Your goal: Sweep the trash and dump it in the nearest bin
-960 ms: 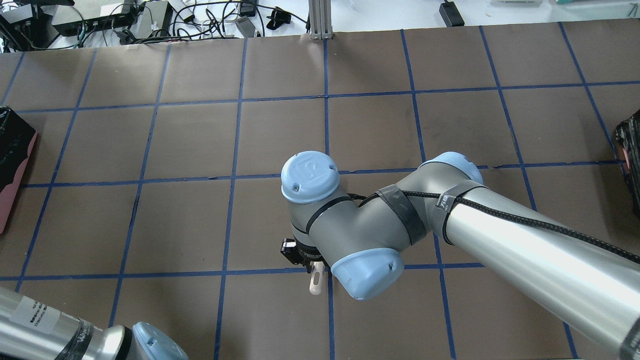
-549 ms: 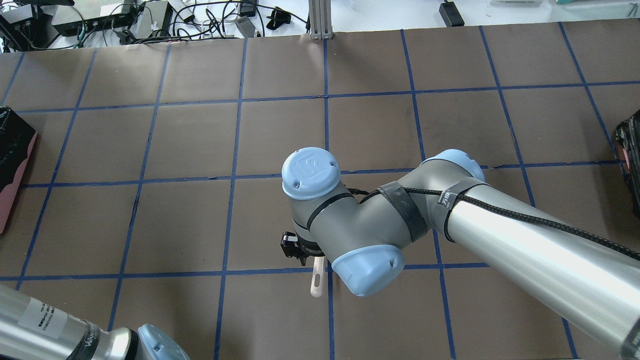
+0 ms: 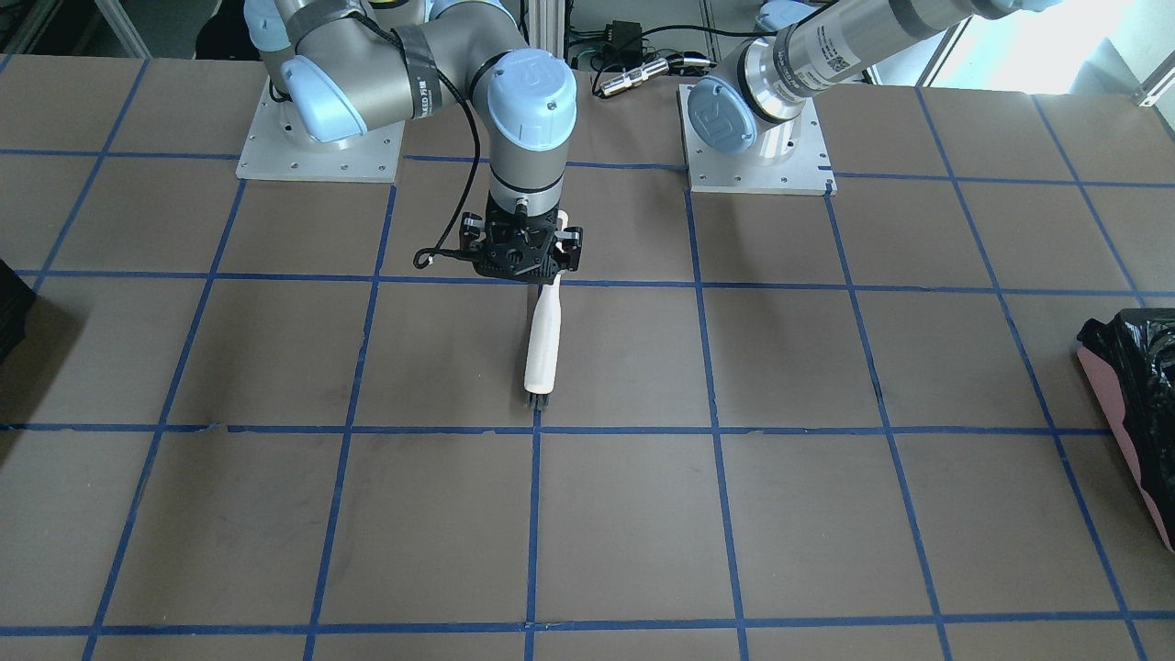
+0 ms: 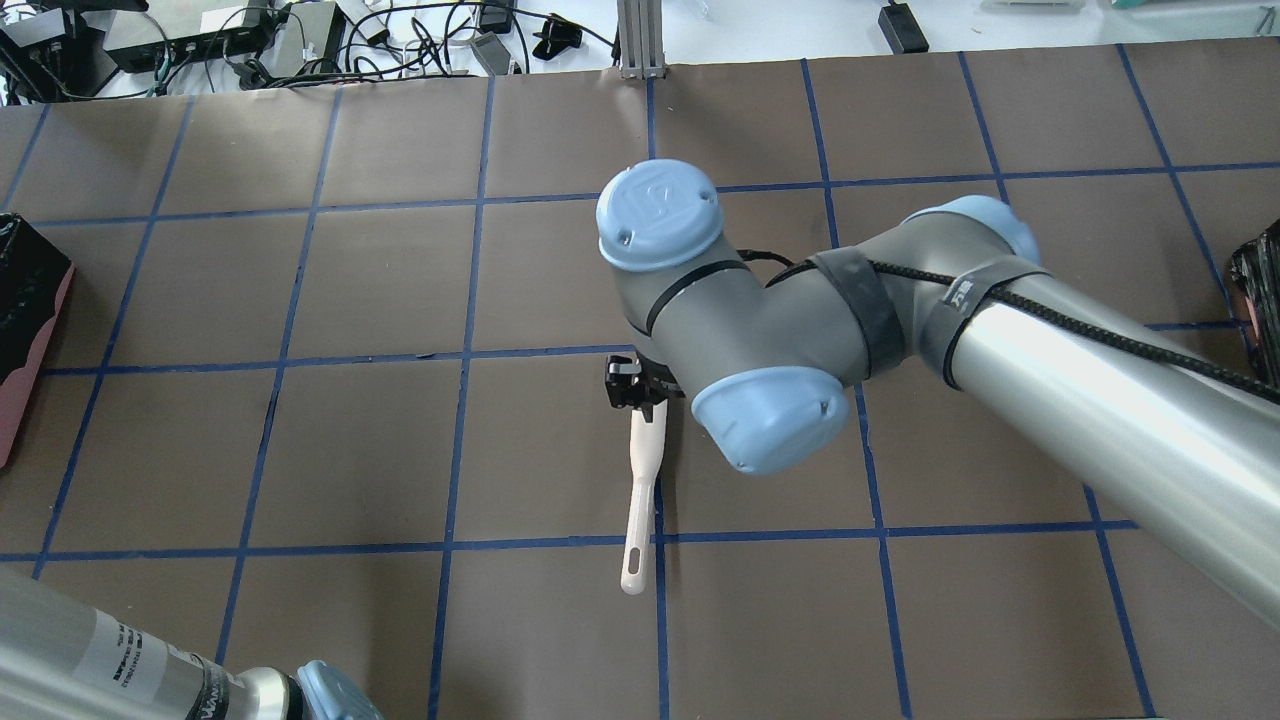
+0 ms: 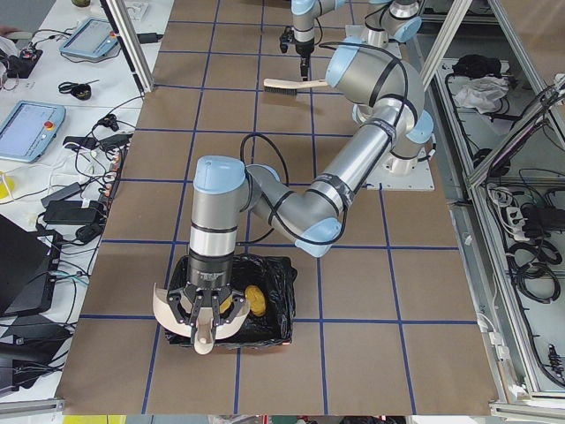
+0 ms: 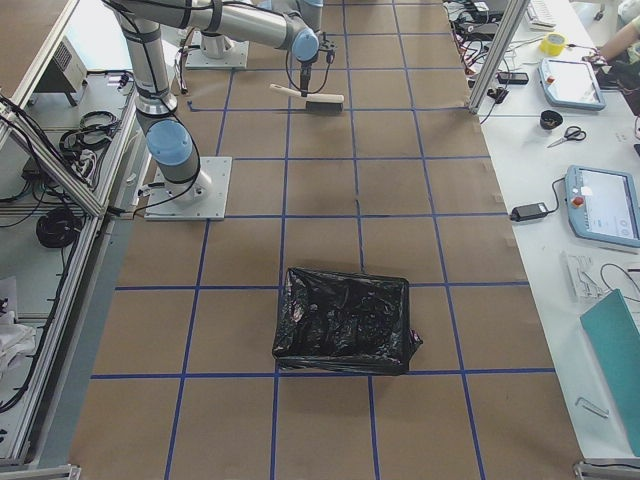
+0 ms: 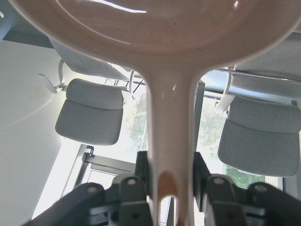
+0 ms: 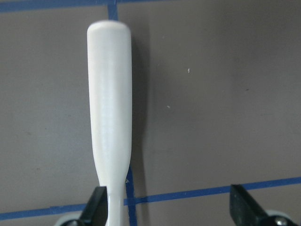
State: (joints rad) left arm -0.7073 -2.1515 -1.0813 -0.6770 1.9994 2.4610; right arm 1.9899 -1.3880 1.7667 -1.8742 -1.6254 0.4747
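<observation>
My left gripper (image 5: 207, 322) (image 7: 171, 188) is shut on the handle of the off-white dustpan (image 7: 169, 94) and holds it over the pink bin lined with a black bag (image 5: 269, 296). A yellow piece of trash (image 5: 256, 300) lies inside the bin; the other pieces are hidden. The bin also shows at the table's end (image 3: 1134, 404) (image 4: 25, 310). My right gripper (image 3: 521, 262) (image 4: 630, 385) (image 8: 169, 209) is open above the white brush (image 3: 543, 340) (image 4: 642, 470) (image 8: 109, 94), which lies flat on the table. Its fingers stand wide apart and the handle runs by one finger.
A dark container lined with a black bag (image 6: 345, 330) (image 4: 1260, 320) stands at the table's other end. The two arm base plates (image 3: 757, 174) sit at the robot's side. Cables and devices (image 4: 250, 40) lie past the far table edge.
My right arm has moved away from the robot's side and off the brush, uncovering most of it. The brush has stayed in place on the table.
</observation>
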